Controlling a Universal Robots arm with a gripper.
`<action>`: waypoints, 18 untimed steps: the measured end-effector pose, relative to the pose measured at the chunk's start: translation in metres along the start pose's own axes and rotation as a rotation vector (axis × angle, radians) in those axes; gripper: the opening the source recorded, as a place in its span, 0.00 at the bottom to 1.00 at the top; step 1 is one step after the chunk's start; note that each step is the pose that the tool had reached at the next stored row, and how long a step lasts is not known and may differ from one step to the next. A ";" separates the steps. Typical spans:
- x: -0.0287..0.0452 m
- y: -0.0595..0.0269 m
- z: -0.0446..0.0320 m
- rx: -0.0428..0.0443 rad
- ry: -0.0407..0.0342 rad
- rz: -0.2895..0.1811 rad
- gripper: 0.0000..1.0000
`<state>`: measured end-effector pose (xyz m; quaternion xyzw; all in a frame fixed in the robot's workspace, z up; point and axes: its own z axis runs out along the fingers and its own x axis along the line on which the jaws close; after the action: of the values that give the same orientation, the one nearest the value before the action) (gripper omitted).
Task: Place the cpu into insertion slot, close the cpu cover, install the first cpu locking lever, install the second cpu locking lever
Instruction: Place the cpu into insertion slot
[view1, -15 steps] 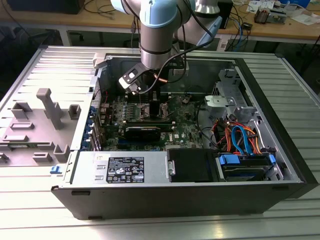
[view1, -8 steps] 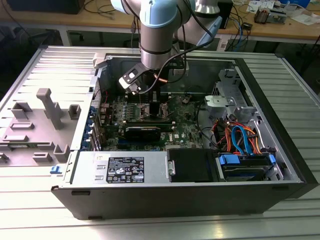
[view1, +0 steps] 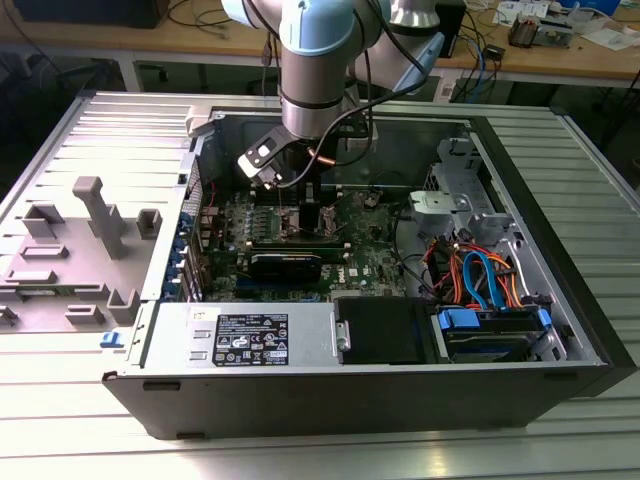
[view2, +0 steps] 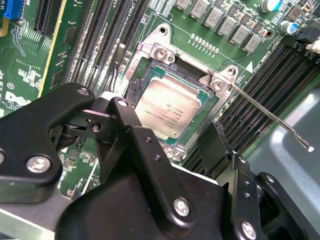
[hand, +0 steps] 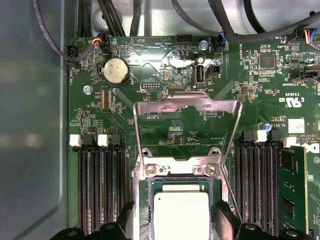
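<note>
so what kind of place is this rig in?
Probably a robotics lab or test cell: an open computer case lying on a ribbed metal table, a robot arm reaching in, cluttered wooden workbenches behind.

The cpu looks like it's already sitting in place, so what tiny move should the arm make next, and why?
Probably a short lift straight up and away. The cpu lies flat in its slot. The open fingers stand on either side of it without gripping. The cpu cover stands raised and not yet closed, so the fingers likely need to get clear first.
</note>
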<state>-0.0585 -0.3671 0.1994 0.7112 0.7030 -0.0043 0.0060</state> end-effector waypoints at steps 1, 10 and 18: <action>0.0000 0.0000 -0.0001 0.0000 0.0001 0.000 0.74; -0.0001 0.0001 -0.0132 0.0028 0.0000 -0.013 0.65; -0.0002 0.0001 -0.0133 0.0029 -0.0003 -0.013 0.11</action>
<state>-0.0584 -0.3671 0.2127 0.7067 0.7075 -0.0055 0.0050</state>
